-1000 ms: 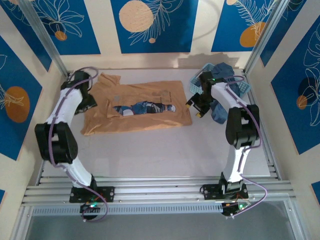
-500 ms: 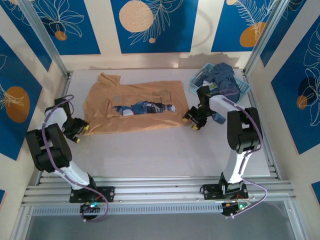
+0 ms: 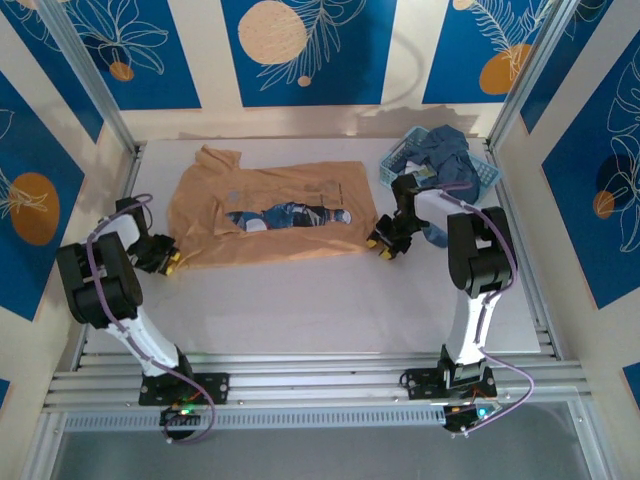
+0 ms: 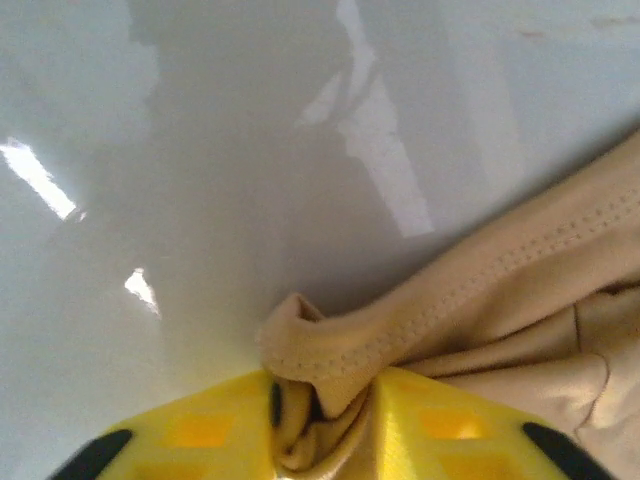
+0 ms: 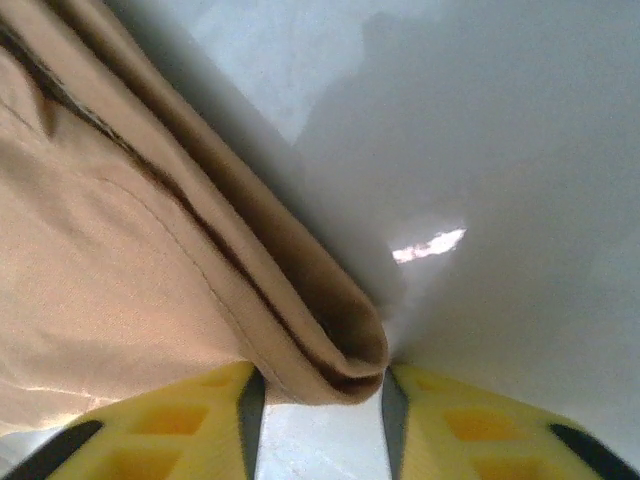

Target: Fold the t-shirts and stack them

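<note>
**A:** Anything legible, going from the left?

**B:** No brand or label clear enough to make out. Only blue wall panels [image 3: 300, 45] behind, with orange discs and white leaf outlines.

**A:** At the far left, then?

**B:** Left gripper [image 3: 165, 262], low on the counter [image 3: 320, 300] and pressed together on the near-left corner of the tan-orange t-shirt [image 3: 280, 245]. From the left wrist, yellow fingers [image 4: 200, 430] pinching a bunched, stitched hem.

**A:** And the shirt itself?

**B:** Spread flat across the back half of the counter, one sleeve sticking up at the far-left corner. A blue-and-white print [image 3: 290, 215] along the middle, with any lettering too small to read.

**A:** Further right?

**B:** Right gripper [image 3: 382, 245] at the near-right corner of the same shirt, closing on its folded edge. From the right wrist, yellow fingers [image 5: 480, 430] still apart on both sides of a doubled hem.

**A:** Past that?

**B:** Light-blue lattice basket [image 3: 392, 160] in the far-right corner. Denim-blue t-shirts [image 3: 445, 150] heaped in it and spilling over the near rim. Right arm crossing in front, hiding part of the heap.
</note>
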### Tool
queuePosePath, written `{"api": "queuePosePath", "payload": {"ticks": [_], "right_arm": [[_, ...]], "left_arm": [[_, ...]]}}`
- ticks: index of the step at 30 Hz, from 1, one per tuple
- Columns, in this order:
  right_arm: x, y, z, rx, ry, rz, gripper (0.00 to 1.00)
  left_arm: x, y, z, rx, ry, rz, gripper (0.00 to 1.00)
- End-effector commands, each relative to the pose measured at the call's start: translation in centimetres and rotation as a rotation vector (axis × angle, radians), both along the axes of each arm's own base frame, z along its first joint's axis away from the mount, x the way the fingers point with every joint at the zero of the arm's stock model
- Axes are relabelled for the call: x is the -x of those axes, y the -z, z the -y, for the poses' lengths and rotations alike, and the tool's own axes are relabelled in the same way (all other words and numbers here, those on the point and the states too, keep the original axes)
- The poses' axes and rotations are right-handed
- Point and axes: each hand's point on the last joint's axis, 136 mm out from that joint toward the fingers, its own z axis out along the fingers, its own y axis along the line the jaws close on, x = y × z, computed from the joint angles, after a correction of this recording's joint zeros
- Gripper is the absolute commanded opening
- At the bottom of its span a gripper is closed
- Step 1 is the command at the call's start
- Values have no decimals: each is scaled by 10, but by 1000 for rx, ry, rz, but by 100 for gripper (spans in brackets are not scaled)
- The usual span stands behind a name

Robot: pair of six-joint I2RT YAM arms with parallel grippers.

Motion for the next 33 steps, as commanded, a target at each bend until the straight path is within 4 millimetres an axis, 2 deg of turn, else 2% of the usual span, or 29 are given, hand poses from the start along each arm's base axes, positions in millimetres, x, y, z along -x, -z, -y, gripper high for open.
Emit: {"api": "queuePosePath", "payload": {"ticks": [1,3,5,8,11,16,20,22,24,28,31,32,33], "right_arm": [[-28,2,-1,35,-7,78,22],[-32,6,1,60,-13,81,9],[-31,9,4,81,-12,69,0],[-21,8,14,136,-4,47,0],[-7,-1,24,174,7,28,0],[28,-9,33,198,15,-31,0],[62,-10,45,216,48,-89,0],[79,-12,52,233,57,-115,0],[95,-11,57,240,63,-148,0],[123,-9,60,230,47,-197,0],[136,-8,61,225,33,-216,0],[138,-9,61,224,30,-213,0],[139,-11,61,225,28,-207,5]], "left_arm": [[-16,-6,-15,-63,10,23,7],[-15,-8,-19,-86,18,6,0],[-11,-12,-23,-112,21,-15,0],[-1,-21,-29,-156,30,-52,0],[10,-26,-27,-162,51,-80,0],[30,-28,-5,-114,94,-99,0],[50,-21,24,-50,129,-123,0],[67,-17,36,-53,159,-174,0],[89,-17,38,-99,165,-236,0],[127,-24,27,-208,103,-267,0],[137,-28,25,-233,93,-262,0],[137,-29,24,-239,94,-261,2],[138,-33,22,-252,93,-264,9]]}}
